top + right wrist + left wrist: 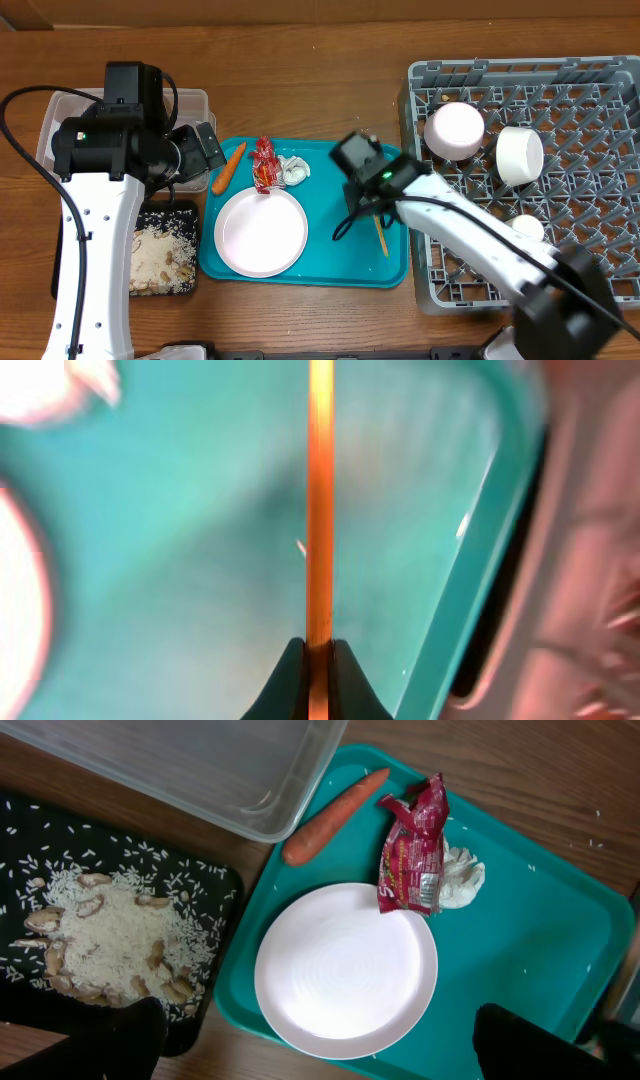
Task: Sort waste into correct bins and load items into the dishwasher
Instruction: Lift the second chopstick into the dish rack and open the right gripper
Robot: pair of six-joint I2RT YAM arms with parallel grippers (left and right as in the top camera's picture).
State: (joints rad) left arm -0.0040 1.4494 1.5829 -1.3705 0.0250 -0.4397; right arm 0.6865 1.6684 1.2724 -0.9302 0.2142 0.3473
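Note:
My right gripper is shut on the wooden chopsticks over the right part of the teal tray; in the overhead view a chopstick tip shows below the gripper. On that tray lie the flat white plate, the carrot, the red wrapper and the white tissue ball. The left gripper hangs open high up, to the left of the plate. The clear tub and the black tray of rice sit to the left. Two white bowls stand in the grey dish rack.
A small white round thing shows in the rack beside my right arm. The right arm crosses the rack's front left corner. Loose rice grains lie on the tray and on the wooden table.

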